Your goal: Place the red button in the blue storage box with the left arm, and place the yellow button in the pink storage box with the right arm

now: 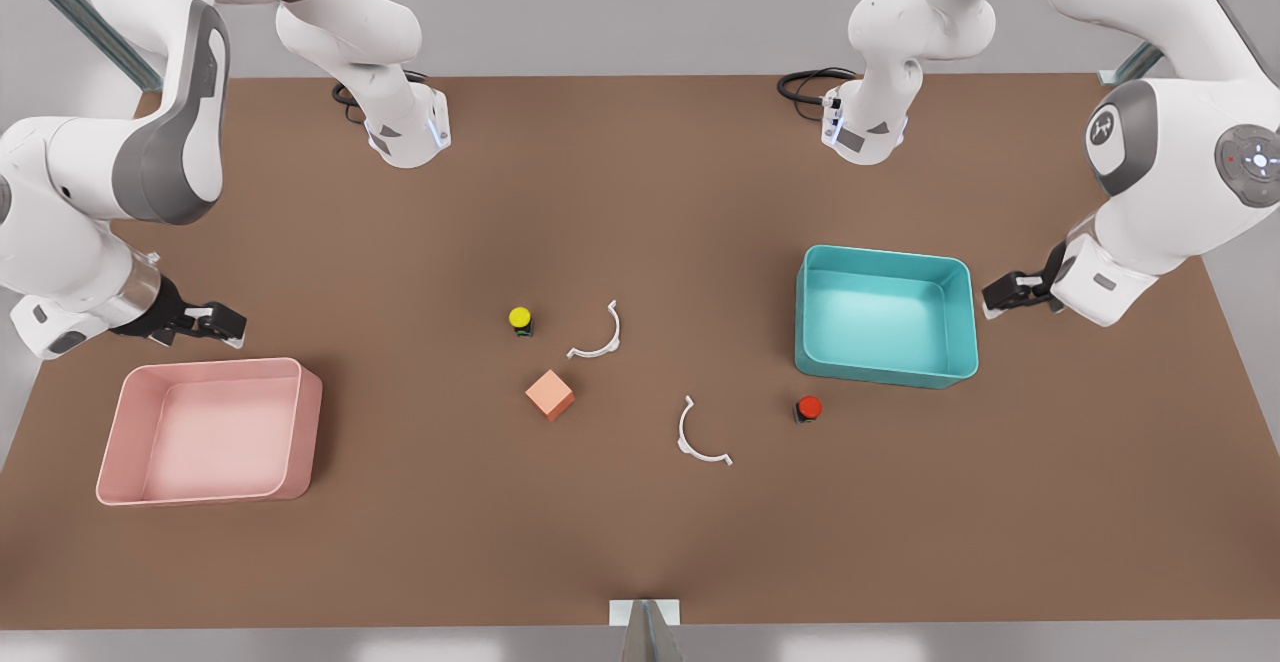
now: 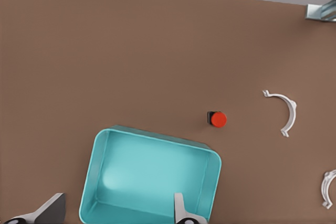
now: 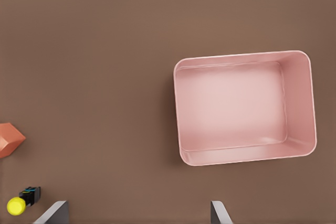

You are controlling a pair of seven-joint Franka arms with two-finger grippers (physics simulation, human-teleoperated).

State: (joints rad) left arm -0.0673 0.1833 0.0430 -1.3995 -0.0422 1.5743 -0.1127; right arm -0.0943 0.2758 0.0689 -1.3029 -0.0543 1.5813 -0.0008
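Hovering wide-open: left gripper just beside blue storage box, right gripper near pink storage box, both buttons lying untouched.

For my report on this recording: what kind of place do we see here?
Probably a simulated robot test bench, not a home or a shop: a plain brown table, two white arms mounted at its far edge, and a few props such as the blue box and the pink box.

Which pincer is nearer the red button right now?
Left. The left pincer hangs beside the blue storage box, with the red button just past that box. The right pincer waits above the pink storage box, across the table.
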